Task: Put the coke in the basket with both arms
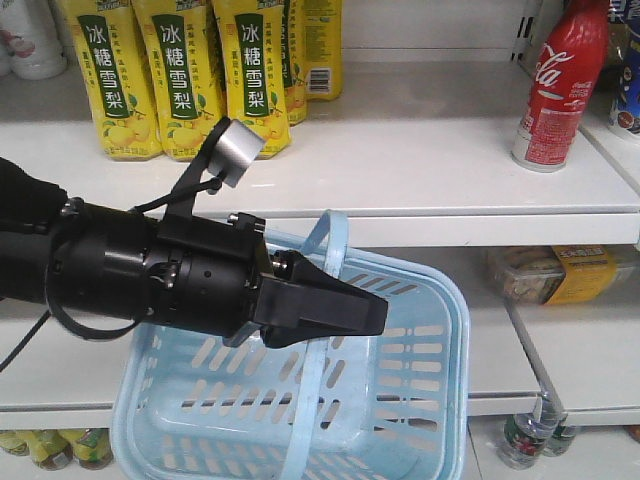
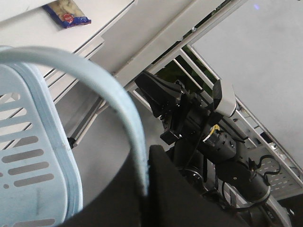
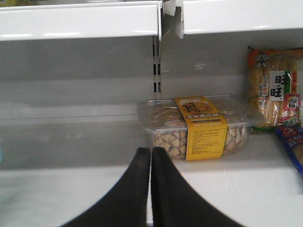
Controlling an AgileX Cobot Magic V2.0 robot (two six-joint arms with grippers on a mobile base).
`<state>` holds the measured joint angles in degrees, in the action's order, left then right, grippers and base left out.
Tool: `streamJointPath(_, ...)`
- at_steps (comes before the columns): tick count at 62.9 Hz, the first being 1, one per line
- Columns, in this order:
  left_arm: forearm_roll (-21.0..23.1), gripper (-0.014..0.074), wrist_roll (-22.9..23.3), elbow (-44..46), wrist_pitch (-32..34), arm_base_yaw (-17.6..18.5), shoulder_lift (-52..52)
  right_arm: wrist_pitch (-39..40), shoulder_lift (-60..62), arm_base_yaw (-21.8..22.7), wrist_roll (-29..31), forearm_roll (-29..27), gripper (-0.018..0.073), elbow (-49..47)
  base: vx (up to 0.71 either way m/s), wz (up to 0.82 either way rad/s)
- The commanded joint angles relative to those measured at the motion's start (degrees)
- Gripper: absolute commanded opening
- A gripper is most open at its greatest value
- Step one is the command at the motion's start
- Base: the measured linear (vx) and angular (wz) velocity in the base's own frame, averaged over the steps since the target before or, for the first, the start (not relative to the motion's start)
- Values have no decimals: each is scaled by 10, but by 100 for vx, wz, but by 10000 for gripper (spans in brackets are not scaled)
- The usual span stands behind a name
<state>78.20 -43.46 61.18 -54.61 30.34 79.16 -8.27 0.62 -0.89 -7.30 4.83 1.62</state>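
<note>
The coke (image 1: 560, 85), wrapped all in red with white script, stands upright on the upper shelf at the far right. The light blue basket (image 1: 455, 330) hangs in front of the shelves, its opening turned toward the front camera. My left gripper (image 1: 375, 312) reaches in from the left and is shut on the basket's handle (image 1: 308, 400). The left wrist view shows that handle (image 2: 94, 75) curving into the closed left gripper (image 2: 147, 151), with the basket wall (image 2: 28, 142) at left. My right gripper (image 3: 151, 152) is shut on nothing and faces the lower shelf. It also shows in the left wrist view (image 2: 150, 87).
Yellow pear-drink cartons (image 1: 180, 70) line the upper shelf at left. A clear cookie box with a yellow band (image 3: 194, 125) (image 1: 550, 275) sits on the lower shelf beside snack packs (image 3: 274, 85). Clear and yellow-green bottles (image 1: 525, 440) stand on the bottom shelf.
</note>
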Motion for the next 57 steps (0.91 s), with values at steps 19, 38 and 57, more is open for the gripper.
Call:
streamJointPath(19, 43, -6, -10, 18, 1, 3, -22, 44, 10, 3, 5, 5, -5, 6, 0, 0)
streamJointPath(38, 43, -6, -10, 18, 0, 3, -22, 44, 10, 3, 5, 5, -5, 6, 0, 4)
streamJointPath(57, 43, -6, -10, 18, 1, 3, -22, 44, 10, 3, 5, 5, -5, 6, 0, 0)
